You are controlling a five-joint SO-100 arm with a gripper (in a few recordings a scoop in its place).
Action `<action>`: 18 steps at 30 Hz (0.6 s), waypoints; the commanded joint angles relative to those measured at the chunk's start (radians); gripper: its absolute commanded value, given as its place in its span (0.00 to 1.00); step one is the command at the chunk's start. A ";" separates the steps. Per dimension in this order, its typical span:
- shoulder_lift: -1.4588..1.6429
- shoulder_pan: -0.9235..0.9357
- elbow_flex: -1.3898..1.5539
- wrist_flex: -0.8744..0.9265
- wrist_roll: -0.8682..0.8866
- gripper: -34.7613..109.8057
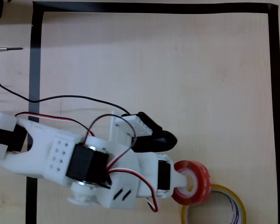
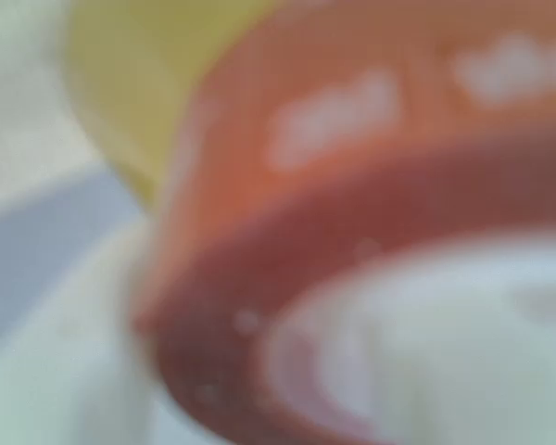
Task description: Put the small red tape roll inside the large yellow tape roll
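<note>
Red tape roll (image 1: 193, 183) is gripped at the gripper (image 1: 183, 181) tip (one finger seemingly through its hole), tilted, overlapping the upper-left rim of the large yellow tape roll (image 1: 238, 199) in overhead view. Yellow roll's hole lies flat, axis vertical, just right & below, so the drop pt is judged close.

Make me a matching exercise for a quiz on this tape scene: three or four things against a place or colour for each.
Things:
1. small red tape roll
2. large yellow tape roll
3. black tape border
4. black cable

Descriptions:
A. frames the wooden work area
B. lies flat at the picture's bottom edge, hole wide open
C. runs across the table from the left edge to the arm
D. at the gripper, overlapping a bigger ring's rim

Pairs: 1-D, 2-B, 3-A, 4-C
</note>
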 commanded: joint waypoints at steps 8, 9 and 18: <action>0.077 0.114 -0.043 -0.302 0.049 0.24; 0.060 0.121 -0.040 -0.330 0.064 0.24; -0.012 0.114 0.028 -0.377 0.063 0.25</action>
